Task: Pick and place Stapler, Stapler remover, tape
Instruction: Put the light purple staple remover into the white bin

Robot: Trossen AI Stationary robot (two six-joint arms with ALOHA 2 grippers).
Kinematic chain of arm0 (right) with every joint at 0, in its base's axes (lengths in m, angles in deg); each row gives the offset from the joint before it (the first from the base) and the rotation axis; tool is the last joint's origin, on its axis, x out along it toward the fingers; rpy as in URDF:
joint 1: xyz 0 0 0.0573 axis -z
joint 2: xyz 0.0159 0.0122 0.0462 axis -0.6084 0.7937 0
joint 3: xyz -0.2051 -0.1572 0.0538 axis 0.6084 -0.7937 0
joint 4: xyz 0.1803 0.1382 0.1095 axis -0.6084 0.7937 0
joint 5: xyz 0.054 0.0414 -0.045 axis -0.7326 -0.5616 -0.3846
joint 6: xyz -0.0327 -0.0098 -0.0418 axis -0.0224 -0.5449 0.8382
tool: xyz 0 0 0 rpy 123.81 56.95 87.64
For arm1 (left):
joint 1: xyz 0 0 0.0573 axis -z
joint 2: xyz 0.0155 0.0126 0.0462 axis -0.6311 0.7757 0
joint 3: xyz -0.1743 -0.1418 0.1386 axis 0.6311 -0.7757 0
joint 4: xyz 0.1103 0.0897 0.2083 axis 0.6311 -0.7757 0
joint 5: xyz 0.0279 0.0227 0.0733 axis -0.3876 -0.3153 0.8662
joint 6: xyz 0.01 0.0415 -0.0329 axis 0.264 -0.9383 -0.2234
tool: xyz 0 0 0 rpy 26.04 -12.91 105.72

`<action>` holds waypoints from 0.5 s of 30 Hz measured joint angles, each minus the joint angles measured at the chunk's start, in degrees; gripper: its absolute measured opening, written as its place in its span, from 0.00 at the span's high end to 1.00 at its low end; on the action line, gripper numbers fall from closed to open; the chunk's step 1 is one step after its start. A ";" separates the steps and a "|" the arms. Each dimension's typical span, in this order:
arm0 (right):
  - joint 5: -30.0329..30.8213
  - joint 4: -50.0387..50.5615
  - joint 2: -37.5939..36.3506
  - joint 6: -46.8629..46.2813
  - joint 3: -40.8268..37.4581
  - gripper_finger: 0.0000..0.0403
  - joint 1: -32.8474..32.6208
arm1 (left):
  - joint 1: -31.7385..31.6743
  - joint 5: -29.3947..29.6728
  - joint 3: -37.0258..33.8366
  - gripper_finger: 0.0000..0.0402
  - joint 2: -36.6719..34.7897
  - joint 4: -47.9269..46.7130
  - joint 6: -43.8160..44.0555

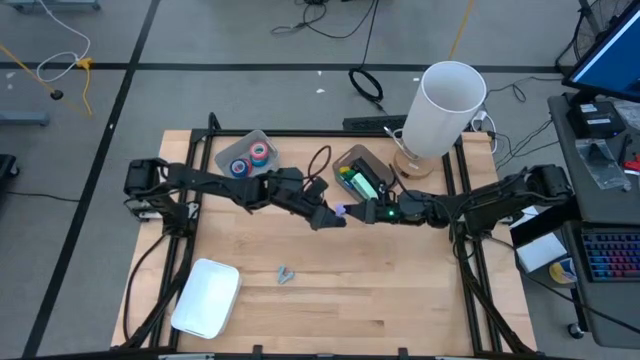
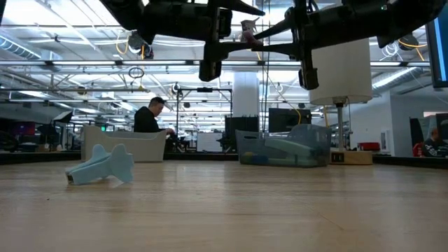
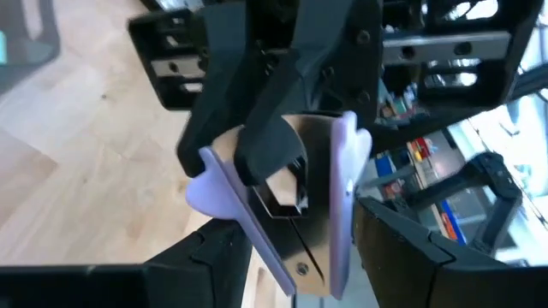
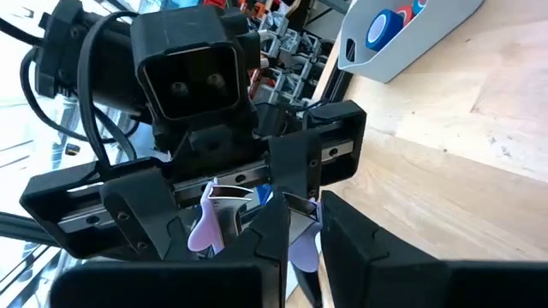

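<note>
Two hands meet mid-frame over the bench [image 1: 400, 290], both pinching one lilac stapler remover [image 1: 343, 211]: left hand [image 1: 333, 216], right hand [image 1: 362, 212]. If I release unevenly it drops; tape [image 1: 250, 158] sits in the upper-left bin

Lilac stapler remover [image 3: 282, 197] showing silver metal jaws; blue and red tape [image 1: 250, 158] lying in a clear bin [image 1: 228, 150]; white tray [image 1: 206, 297]

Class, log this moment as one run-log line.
stage: mid-air handover | item: purple staple remover | left gripper: gripping | right gripper: gripping | table: another staple remover
</note>
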 joint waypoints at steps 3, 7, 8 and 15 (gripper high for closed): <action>0.02 0.35 -0.07 0.15 0.04 0.91 -0.04 | -0.88 -2.64 0.80 0.50 0.69 -0.27 0.15; 0.11 1.18 0.09 0.34 0.04 0.91 0.00 | -1.98 -4.69 0.85 0.50 0.69 -2.76 0.37; 0.07 1.25 0.09 0.33 0.04 0.91 0.00 | -2.24 -5.36 0.89 0.51 0.69 -3.02 0.46; -1.16 2.01 0.02 0.61 0.04 0.91 0.00 | -2.92 -6.93 0.91 0.70 0.67 -3.92 1.12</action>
